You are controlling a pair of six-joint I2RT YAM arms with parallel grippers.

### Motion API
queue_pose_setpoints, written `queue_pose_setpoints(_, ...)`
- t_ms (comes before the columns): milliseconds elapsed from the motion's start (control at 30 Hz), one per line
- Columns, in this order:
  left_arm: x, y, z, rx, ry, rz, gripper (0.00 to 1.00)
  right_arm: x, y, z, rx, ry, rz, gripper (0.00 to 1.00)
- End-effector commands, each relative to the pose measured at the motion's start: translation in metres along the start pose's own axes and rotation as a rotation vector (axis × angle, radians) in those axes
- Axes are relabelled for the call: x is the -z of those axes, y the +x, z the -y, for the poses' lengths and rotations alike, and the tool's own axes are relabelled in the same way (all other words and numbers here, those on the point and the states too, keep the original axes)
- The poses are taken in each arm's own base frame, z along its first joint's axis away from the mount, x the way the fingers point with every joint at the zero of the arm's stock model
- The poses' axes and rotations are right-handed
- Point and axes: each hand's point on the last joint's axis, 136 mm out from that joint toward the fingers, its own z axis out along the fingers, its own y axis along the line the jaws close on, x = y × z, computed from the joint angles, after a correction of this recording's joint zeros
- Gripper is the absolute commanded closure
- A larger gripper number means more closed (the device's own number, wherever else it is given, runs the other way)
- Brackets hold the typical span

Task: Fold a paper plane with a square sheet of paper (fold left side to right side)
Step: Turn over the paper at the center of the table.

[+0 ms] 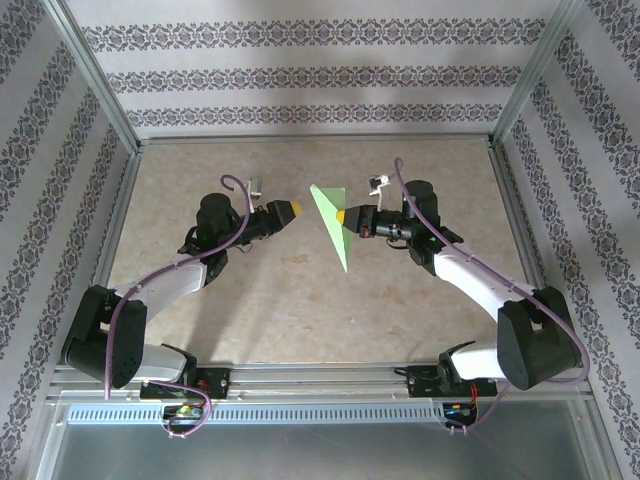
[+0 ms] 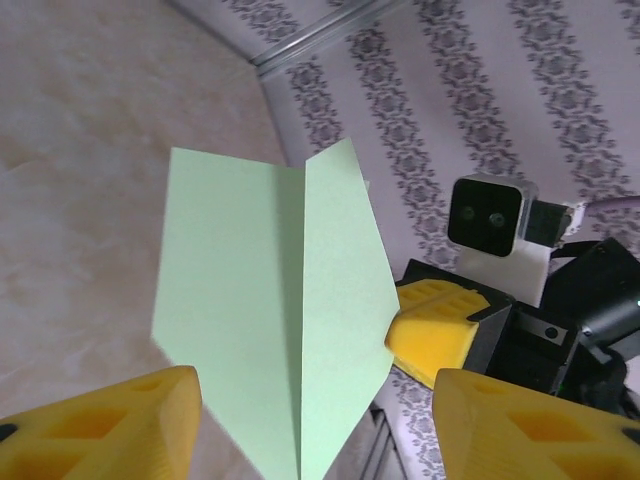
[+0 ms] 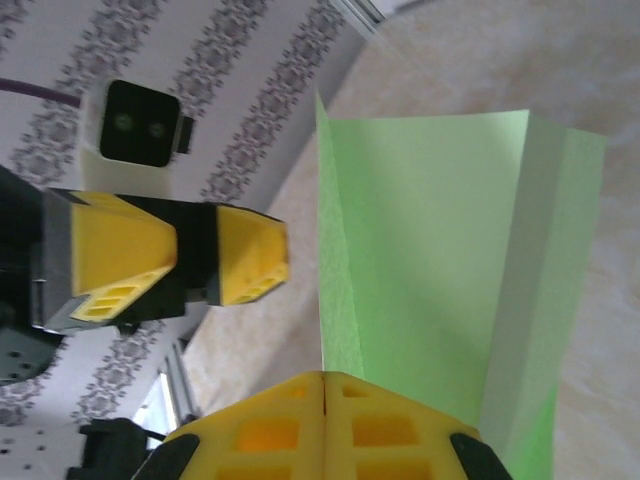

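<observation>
Above the beige tabletop (image 1: 300,310), right pincer (image 1: 345,217) clamps the paper plane (image 1: 328,212); left pincer (image 1: 293,209) gapes nearby

Facing inward: left claw (image 1: 295,208) parted, right claw (image 1: 343,216) pinched closed.

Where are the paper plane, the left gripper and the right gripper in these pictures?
paper plane (image 2: 270,310): left wrist view, wing beside the centre crease.
left gripper (image 1: 292,209): top external view, yellow tip between the jaws.
right gripper (image 1: 344,216): top external view, yellow tip at the paper.
</observation>
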Motion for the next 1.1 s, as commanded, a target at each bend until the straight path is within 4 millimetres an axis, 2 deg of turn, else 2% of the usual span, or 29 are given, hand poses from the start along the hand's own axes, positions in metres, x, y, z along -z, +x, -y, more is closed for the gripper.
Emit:
queue_pose_setpoints(0,-0.01,-0.005,0.047,-0.068,0.159,-0.021,0.39,0.005,-0.01,-0.028,0.0,-0.096,0.026,1.0)
queue_pose_setpoints(133,-0.023,0.002,0.053,-0.061,0.193,-0.053,0.41,0.005,-0.014,-0.042,0.001,-0.133,0.034,1.0)
queue_pose_setpoints(333,-0.037,0.01,0.056,-0.061,0.213,-0.09,0.48,0.0,-0.015,-0.046,-0.016,-0.157,0.041,1.0)
queue_pose_setpoints(400,-0.039,0.011,0.055,-0.062,0.208,-0.093,0.55,-0.002,-0.014,-0.045,-0.026,-0.157,0.039,1.0)
queue_pose_setpoints(600,-0.035,0.01,0.053,-0.084,0.181,-0.07,0.87,-0.003,-0.012,-0.034,-0.05,-0.126,0.051,1.0)
queue_pose_setpoints(700,-0.033,0.009,0.054,-0.095,0.166,-0.061,0.96,-0.003,-0.012,-0.03,-0.065,-0.111,0.051,0.98)
queue_pose_setpoints(833,-0.03,0.007,0.054,-0.111,0.149,-0.049,1.0,0.004,-0.014,-0.023,-0.076,-0.069,0.069,0.84)
queue_pose_setpoints(933,-0.028,0.005,0.056,-0.119,0.148,-0.032,1.0,0.017,-0.012,-0.012,-0.086,0.008,0.101,0.64)
queue_pose_setpoints(1067,-0.026,0.001,0.06,-0.128,0.16,-0.004,1.0,0.038,-0.002,0.01,-0.146,0.102,0.15,0.3)
